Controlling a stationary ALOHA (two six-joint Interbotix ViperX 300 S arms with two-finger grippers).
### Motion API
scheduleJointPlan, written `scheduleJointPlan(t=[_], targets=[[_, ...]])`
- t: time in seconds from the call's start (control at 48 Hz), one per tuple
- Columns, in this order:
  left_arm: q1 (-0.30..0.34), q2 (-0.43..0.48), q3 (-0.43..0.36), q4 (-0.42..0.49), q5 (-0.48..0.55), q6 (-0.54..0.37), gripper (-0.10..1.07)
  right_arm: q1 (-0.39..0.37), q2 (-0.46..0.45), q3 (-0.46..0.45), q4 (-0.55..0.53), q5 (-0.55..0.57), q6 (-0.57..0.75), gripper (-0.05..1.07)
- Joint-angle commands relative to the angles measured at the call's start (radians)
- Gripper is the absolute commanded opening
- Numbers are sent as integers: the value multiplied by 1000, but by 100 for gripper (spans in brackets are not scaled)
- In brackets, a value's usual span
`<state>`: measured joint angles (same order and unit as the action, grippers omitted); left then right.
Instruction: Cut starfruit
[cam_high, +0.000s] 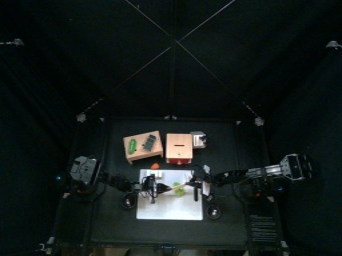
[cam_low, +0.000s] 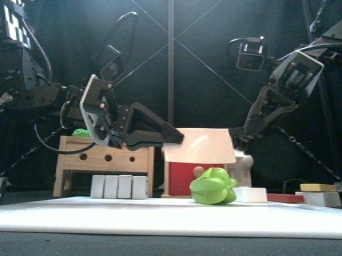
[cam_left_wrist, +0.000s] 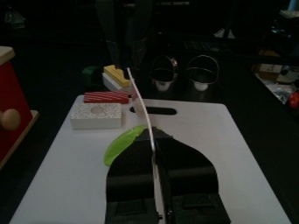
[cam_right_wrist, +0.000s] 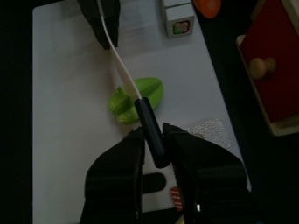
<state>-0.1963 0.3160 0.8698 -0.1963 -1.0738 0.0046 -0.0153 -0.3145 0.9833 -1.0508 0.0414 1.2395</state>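
The right gripper (cam_right_wrist: 160, 162) is clamped around a black knife handle (cam_right_wrist: 149, 127), its pale blade (cam_right_wrist: 118, 52) reaching out over the starfruit (cam_right_wrist: 138, 96), which lies on the white cutting board (cam_right_wrist: 70, 114). The left gripper (cam_left_wrist: 158, 179) grips something thin, seen edge-on, above the fruit. Past the board stand a red box (cam_low: 203, 150), a small white block (cam_left_wrist: 98, 113), two metal cups (cam_left_wrist: 184, 73) and a wooden rack (cam_low: 104, 160).

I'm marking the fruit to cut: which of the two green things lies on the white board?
The starfruit, light yellow-green, lies on the white board. The darker green item sits on the tan block behind the board.
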Motion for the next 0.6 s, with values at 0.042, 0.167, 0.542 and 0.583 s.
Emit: scheduleJointPlan(t=[0.042, 0.167, 0.542, 0.583], targets=[[-41, -12, -44, -6, 25, -2, 22, -32, 0, -15, 2, 5, 3, 57], [-51, -14, -55, -61, 34, -2, 22, -32, 3, -15, 5, 5, 3, 57], [-86, -12, -74, -265, 51, 8, 22, -25, 3, -15, 6, 6, 5, 57], [-86, -14, -74, -265, 57, 8, 22, -25, 3, -14, 6, 6, 5, 58]])
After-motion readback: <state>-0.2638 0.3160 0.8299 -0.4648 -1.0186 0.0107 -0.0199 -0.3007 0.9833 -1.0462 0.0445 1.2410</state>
